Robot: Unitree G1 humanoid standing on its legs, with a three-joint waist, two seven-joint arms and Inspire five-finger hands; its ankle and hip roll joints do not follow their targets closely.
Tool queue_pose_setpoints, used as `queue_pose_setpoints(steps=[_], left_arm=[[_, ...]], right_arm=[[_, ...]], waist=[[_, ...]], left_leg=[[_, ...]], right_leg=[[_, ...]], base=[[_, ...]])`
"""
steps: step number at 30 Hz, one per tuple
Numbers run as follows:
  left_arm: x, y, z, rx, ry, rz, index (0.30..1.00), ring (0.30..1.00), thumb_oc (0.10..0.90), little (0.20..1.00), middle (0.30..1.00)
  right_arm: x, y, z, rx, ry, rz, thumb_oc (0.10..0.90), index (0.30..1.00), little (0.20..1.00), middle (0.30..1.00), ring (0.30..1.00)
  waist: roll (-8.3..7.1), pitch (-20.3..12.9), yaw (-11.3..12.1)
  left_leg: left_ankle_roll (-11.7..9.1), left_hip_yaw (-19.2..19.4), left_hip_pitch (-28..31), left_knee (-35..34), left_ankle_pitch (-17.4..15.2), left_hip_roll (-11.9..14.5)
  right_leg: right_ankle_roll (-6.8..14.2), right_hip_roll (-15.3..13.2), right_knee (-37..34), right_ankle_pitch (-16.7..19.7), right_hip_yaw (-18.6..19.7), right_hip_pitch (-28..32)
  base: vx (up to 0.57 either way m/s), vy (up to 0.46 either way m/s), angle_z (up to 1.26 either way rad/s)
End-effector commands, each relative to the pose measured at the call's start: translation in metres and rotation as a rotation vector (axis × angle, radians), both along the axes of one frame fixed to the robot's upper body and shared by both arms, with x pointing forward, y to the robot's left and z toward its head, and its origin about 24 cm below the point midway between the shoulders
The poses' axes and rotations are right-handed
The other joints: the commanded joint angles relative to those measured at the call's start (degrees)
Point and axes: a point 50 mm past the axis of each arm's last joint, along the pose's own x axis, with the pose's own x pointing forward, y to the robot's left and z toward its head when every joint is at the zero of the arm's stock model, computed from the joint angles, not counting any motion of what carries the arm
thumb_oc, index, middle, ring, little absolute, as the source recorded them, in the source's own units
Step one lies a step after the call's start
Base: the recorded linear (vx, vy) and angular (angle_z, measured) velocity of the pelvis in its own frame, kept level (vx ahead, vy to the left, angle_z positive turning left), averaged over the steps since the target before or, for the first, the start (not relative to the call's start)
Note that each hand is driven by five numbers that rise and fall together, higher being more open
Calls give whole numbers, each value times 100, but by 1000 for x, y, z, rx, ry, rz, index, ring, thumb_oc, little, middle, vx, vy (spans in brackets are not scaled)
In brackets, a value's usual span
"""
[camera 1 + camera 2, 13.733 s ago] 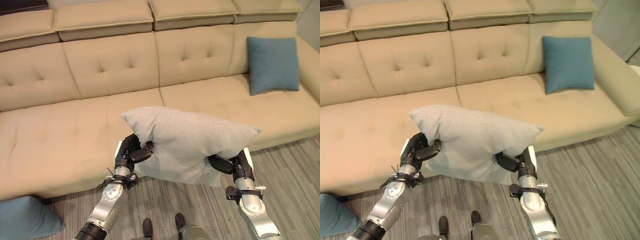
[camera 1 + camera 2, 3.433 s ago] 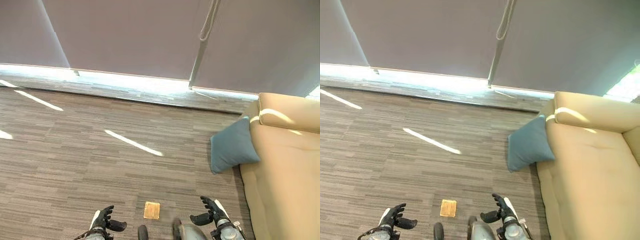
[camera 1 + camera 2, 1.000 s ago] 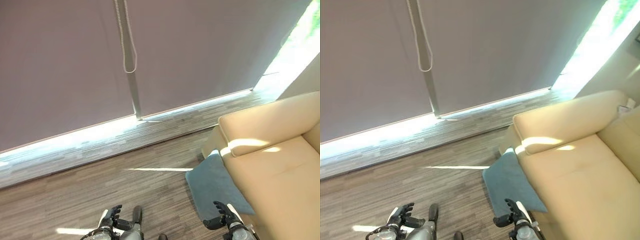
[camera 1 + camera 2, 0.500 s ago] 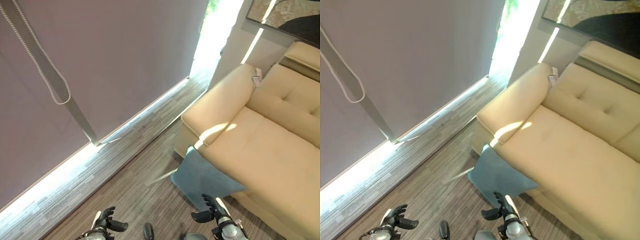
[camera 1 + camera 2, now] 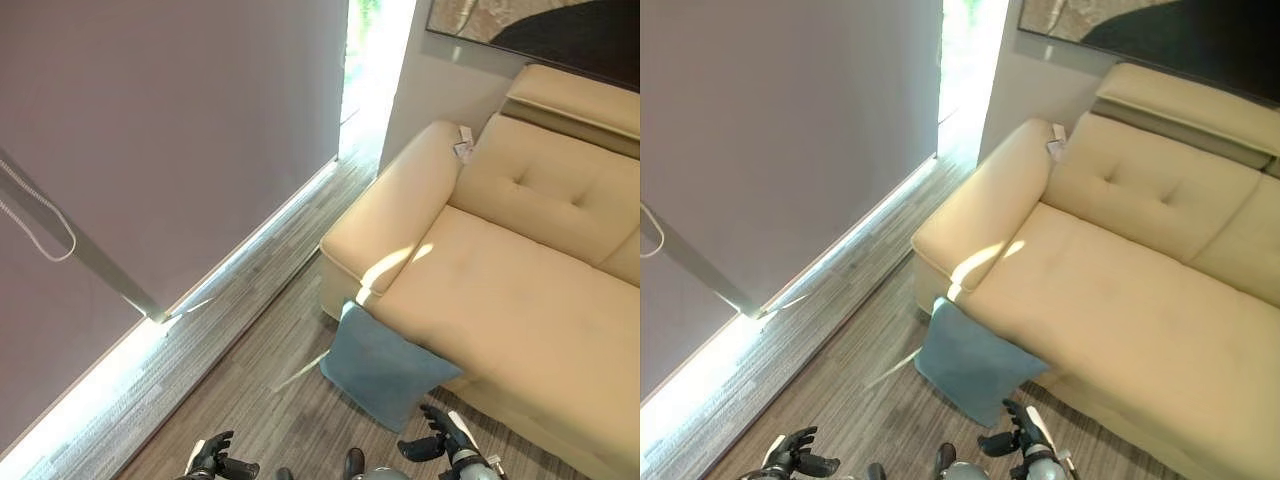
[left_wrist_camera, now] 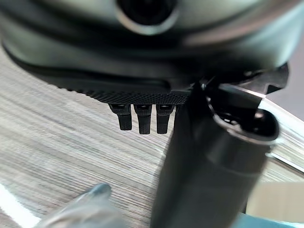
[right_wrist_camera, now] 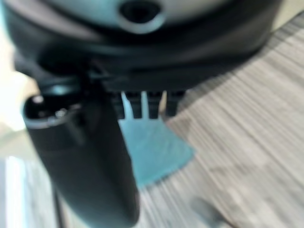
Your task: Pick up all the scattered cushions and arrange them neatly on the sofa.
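The beige sofa [image 5: 520, 290] stands on striped grey flooring [image 5: 250, 400]. A blue cushion [image 5: 385, 368] leans on the floor against its front. Just below it hovers the right hand [image 5: 443, 443], fingers spread, empty; the left hand [image 5: 212, 462], also relaxed, is well apart.

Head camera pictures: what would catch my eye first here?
Probably the blue cushion, standing on the wood-look floor and leaning against the front of the big beige sofa, just below its armrest. Next, the robot's two dark hands at the bottom edge, the left hand and the right hand, both with relaxed fingers and holding nothing. A grey blind covers the window behind.
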Motion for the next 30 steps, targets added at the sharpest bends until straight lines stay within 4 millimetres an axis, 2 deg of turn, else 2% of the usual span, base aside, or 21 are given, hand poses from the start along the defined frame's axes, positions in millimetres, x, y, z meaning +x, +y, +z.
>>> queue_pose_setpoints(steps=[1, 2, 3, 4, 5, 6, 8, 13, 15, 17, 18, 20, 21, 22, 24, 25, 27, 28, 30], left_arm=[[18, 1, 6, 20, -57, -63, 900, 900, 800, 900, 900], [18, 0, 6, 18, -53, -66, 900, 900, 800, 900, 900], [20, -2, 6, 16, -57, -70, 900, 900, 800, 900, 900], [21, -2, 7, 15, -64, -65, 900, 900, 800, 900, 900], [21, -2, 6, 15, -64, -65, 900, 900, 800, 900, 900], [27, -2, 9, 14, -86, -47, 900, 900, 800, 900, 900], [29, -3, 9, 3, -94, -31, 900, 900, 800, 900, 900], [27, -1, 8, 10, -84, -45, 900, 900, 800, 900, 900], [33, 6, 13, 22, -110, -26, 900, 900, 800, 900, 900], [35, 9, 14, 30, -118, -22, 900, 900, 800, 900, 900], [38, 14, 17, 47, -127, -14, 900, 900, 800, 900, 900], [38, 20, 19, 63, -132, -1, 900, 900, 800, 900, 900], [38, 20, 19, 63, -133, -2, 900, 900, 800, 900, 900], [36, 24, 19, 69, -129, 10, 900, 900, 800, 900, 900], [35, 27, 19, 69, -127, 20, 900, 900, 800, 900, 900], [35, 27, 19, 69, -127, 20, 900, 900, 800, 900, 900], [31, 26, 18, 67, -115, 15, 900, 900, 800, 900, 900], [31, 26, 18, 67, -115, 15, 900, 900, 800, 900, 900], [29, 21, 15, 61, -102, -13, 900, 900, 800, 900, 900]], right_arm=[[23, -7, 19, -20, -127, 20, 800, 900, 900, 900, 900], [22, -7, 18, -20, -125, 16, 800, 900, 900, 900, 900], [21, -9, 18, -23, -124, 7, 800, 900, 900, 900, 900], [22, -9, 18, -22, -128, 0, 800, 900, 900, 900, 900], [22, -9, 18, -22, -128, 0, 800, 900, 900, 900, 900], [23, -11, 19, -25, -132, -13, 800, 900, 900, 900, 900], [23, -12, 18, -24, -124, -25, 800, 900, 900, 900, 900], [19, -8, 14, -15, -106, -23, 800, 900, 900, 900, 900], [23, -2, 15, -4, -115, -8, 800, 900, 900, 900, 900], [26, 0, 15, 2, -121, -1, 800, 900, 900, 900, 900], [31, 6, 17, 9, -137, 16, 800, 900, 900, 900, 900], [35, 11, 19, 14, -151, 34, 800, 900, 900, 900, 900], [35, 11, 19, 14, -151, 34, 800, 900, 900, 900, 900], [37, 15, 20, 18, -158, 46, 800, 900, 900, 900, 900], [37, 14, 19, 11, -157, 46, 800, 900, 900, 900, 900], [37, 14, 19, 11, -157, 46, 800, 900, 900, 900, 900], [36, 12, 18, -1, -150, 50, 800, 900, 900, 900, 900], [36, 12, 18, -1, -150, 50, 800, 900, 900, 900, 900], [35, 9, 20, -11, -154, 52, 800, 900, 900, 900, 900]], waist=[[-269, 95, 2], [-284, 66, 1], [-261, 76, 57], [-244, 56, 84], [-247, 63, 86], [-206, 91, 172], [-132, 59, 200], [-128, -74, 186], [-133, -44, 207], [-142, -16, 203], [-164, 54, 222], [-191, 106, 302], [-192, 110, 307], [-217, 108, 429], [-215, 104, 489], [-214, 106, 482], [-218, 94, 501], [-217, 94, 501], [-193, 82, 437]], left_leg=[[146, -258, 92, -231, -444, -219], [175, -330, 86, -446, -507, -231], [191, -613, 77, -972, -427, -249], [175, -813, -12, -1221, -277, -285], [175, -812, 11, -1243, -270, -289], [152, -1261, -161, -1572, 11, -353], [194, -1500, -61, -1905, 86, -405], [347, -1311, 183, -2145, 115, -435], [462, -1110, 268, -2179, 62, -451], [491, -1043, 278, -2186, 51, -448], [549, -906, 262, -2177, 30, -429], [560, -728, 264, -2181, -8, -396], [561, -724, 269, -2181, -11, -397], [553, -545, 312, -2231, -34, -358], [539, -417, 394, -2294, -45, -329], [538, -423, 397, -2297, -42, -329], [524, -284, 499, -2366, -48, -336], [523, -285, 501, -2368, -47, -336], [530, -265, 559, -2411, -52, -382]], right_leg=[[687, -80, -249, -125, 345, 68], [710, -96, -289, -124, 407, 63], [748, -44, -366, -136, 581, 141], [754, -4, -400, -135, 657, 136], [754, -7, -403, -138, 658, 148], [759, 85, -454, -146, 872, 200], [786, 154, -467, -201, 1125, 263], [840, 64, -288, -245, 1390, 226], [942, 13, 66, -251, 1566, -21], [971, 26, 213, -245, 1616, -135], [1073, 48, 507, -199, 1645, -410], [1121, -24, 583, -153, 1323, -568], [1122, -24, 589, -157, 1327, -567], [1107, -247, 498, -114, 525, -583], [1050, -351, 440, -122, -99, -555], [1050, -351, 438, -122, -106, -550], [1041, -397, 272, -105, -494, -477], [1041, -396, 269, -104, -495, -474], [1013, -314, 99, -66, -245, -451]], base=[[130, 43, -58], [195, 87, -58], [167, 88, -56], [136, 77, -49], [130, 75, -76], [127, 89, -71], [198, 182, -102], [139, 162, -58], [74, 219, -39], [-10, 125, -70], [-56, 86, -69], [-55, 76, -73], [-26, 25, -100], [-4, 4, -84], [10, 2, -62], [14, 3, -86], [27, -33, -41], [29, -44, 4], [36, -31, -3]])
